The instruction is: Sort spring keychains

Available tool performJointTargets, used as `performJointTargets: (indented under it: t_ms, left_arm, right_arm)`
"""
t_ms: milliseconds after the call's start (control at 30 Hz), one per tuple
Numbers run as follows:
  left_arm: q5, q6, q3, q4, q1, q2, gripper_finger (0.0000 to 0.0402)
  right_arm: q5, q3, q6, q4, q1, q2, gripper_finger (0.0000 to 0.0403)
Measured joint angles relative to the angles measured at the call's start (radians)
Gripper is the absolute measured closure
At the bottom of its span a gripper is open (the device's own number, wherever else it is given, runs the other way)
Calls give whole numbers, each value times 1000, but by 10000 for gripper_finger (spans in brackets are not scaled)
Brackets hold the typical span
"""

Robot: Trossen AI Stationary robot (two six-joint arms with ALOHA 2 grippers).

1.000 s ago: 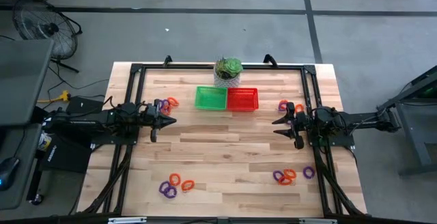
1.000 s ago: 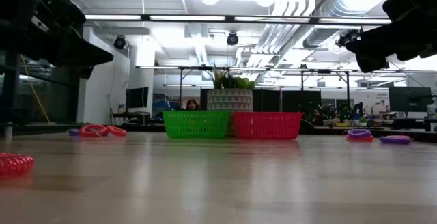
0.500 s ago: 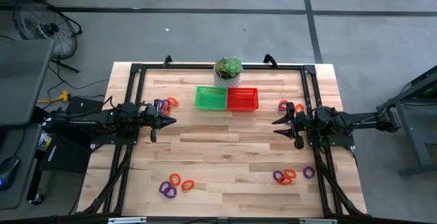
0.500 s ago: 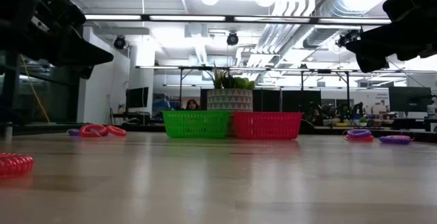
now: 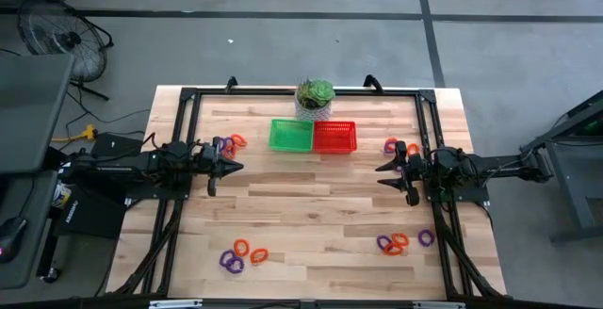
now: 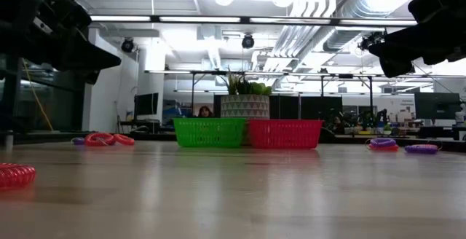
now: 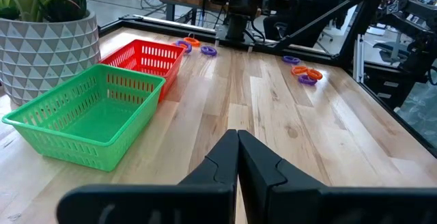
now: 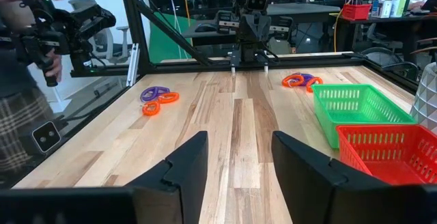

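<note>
High view: nothing has shifted over the last second; the left gripper [image 5: 231, 167] hangs over the left side of the table [image 5: 311, 215], the right gripper [image 5: 383, 174] over the right side, both pointing inward; the keychains [image 5: 243, 255] lie in four clusters, two near the front edge and two beside the arms toward the back; the green basket [image 5: 290, 136] and red basket [image 5: 334, 137] sit side by side at the back, both seemingly bare; sorting, I judge, has not begun.

Low view: same stillness; both arms hover well above the wood; keychains [image 6: 102, 139] lie untouched either side of the baskets.

Left wrist view: fingers [image 7: 222, 162] pressed together, pinching nothing; keychains [image 7: 304, 72] far across the table.

Right wrist view: fingers [image 8: 184, 166] partly open, nothing between them; a cluster [image 8: 157, 98] lies ahead; a person [image 8: 27, 46] stands beyond the table edge.
</note>
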Motion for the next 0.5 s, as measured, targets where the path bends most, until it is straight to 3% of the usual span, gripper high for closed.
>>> performJointTargets:
  t_ms: [500]
  left_arm:
    - [-6, 0, 27, -20, 0, 0, 401]
  right_arm:
    - [0, 0, 0, 0, 0, 0, 244]
